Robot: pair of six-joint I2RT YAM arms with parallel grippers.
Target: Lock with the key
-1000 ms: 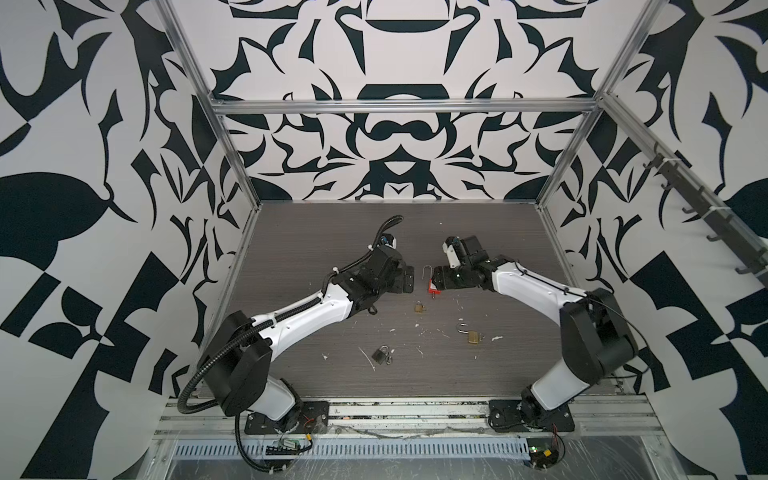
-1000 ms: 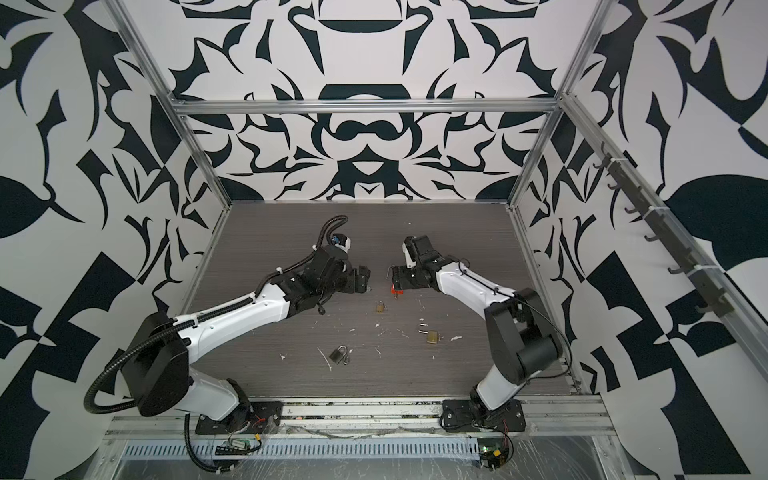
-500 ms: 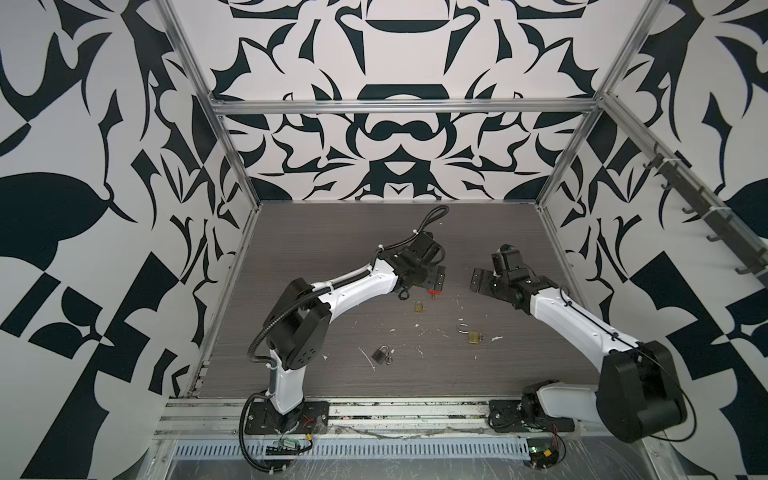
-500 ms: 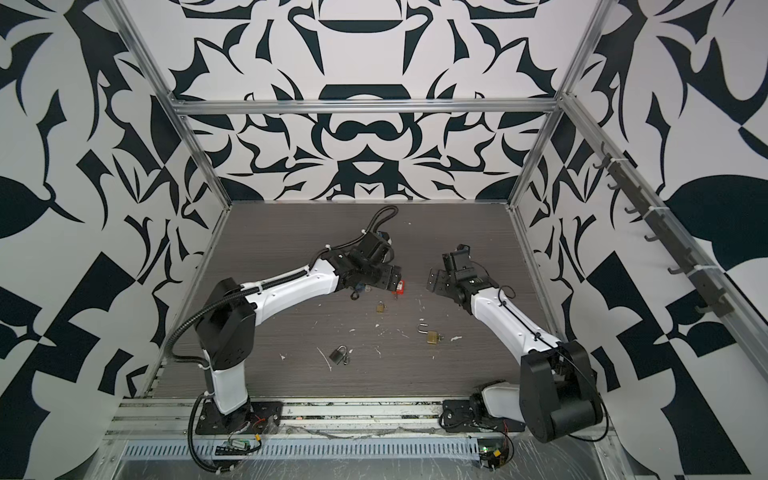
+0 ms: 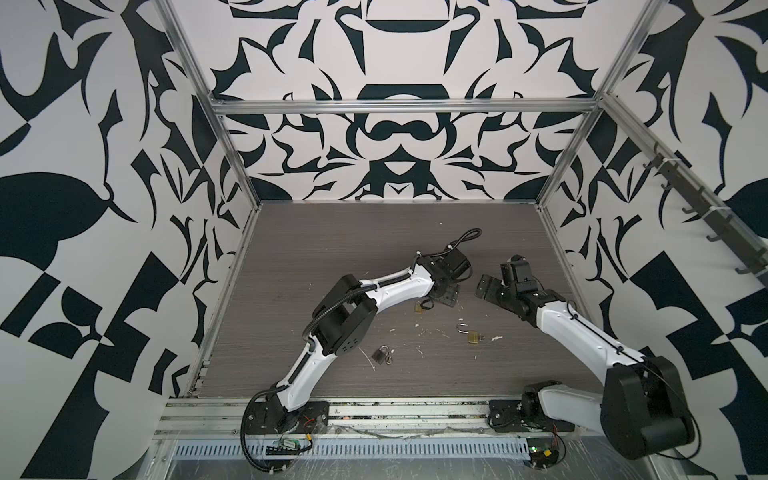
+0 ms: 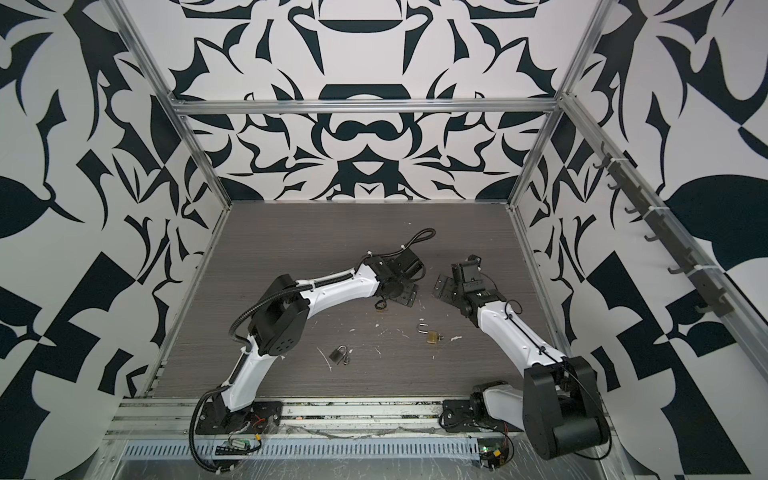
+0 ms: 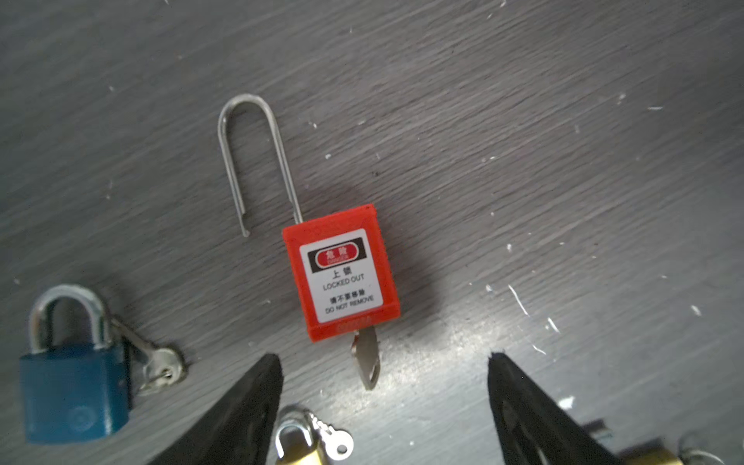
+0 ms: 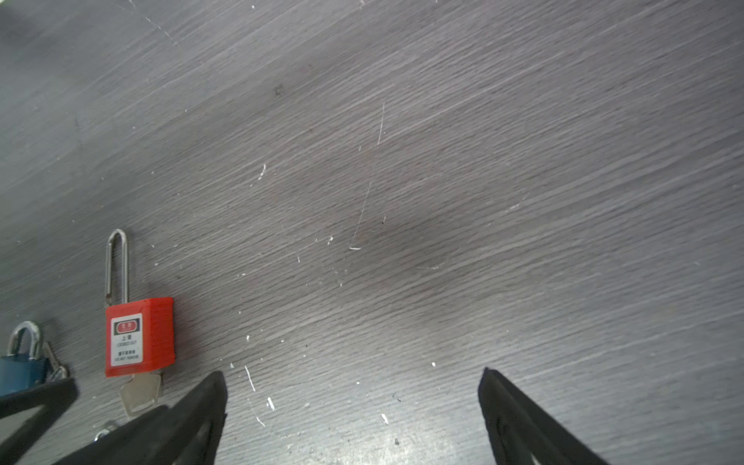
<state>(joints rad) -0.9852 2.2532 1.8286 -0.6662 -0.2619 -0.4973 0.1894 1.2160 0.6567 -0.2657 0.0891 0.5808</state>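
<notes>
In the left wrist view the red padlock (image 7: 342, 273) lies flat on the grey table, label up. Its long shackle (image 7: 249, 161) is open, with one leg free beside the body. The key (image 7: 367, 362) sticks out of the padlock's base. My left gripper (image 7: 382, 358) hangs open just short of the key, touching nothing. In both top views this gripper (image 5: 445, 296) (image 6: 401, 296) covers the padlock. My right gripper (image 8: 352, 372) (image 5: 486, 286) is open and empty, off to the side of the red padlock (image 8: 139, 338) and its key (image 8: 141, 392).
A blue padlock (image 7: 76, 386) (image 8: 20, 368) with keys lies beside the red one. A brass padlock (image 7: 298, 447) (image 5: 419, 307) sits between my left fingers. Another brass padlock (image 5: 471, 336) and a dark padlock (image 5: 380, 354) lie nearer the front edge. Patterned walls enclose the table.
My right gripper has opened wider and drawn back to the right, away from the red padlock. My left gripper has swung right to hang over the padlock, its jaws narrowing a little.
</notes>
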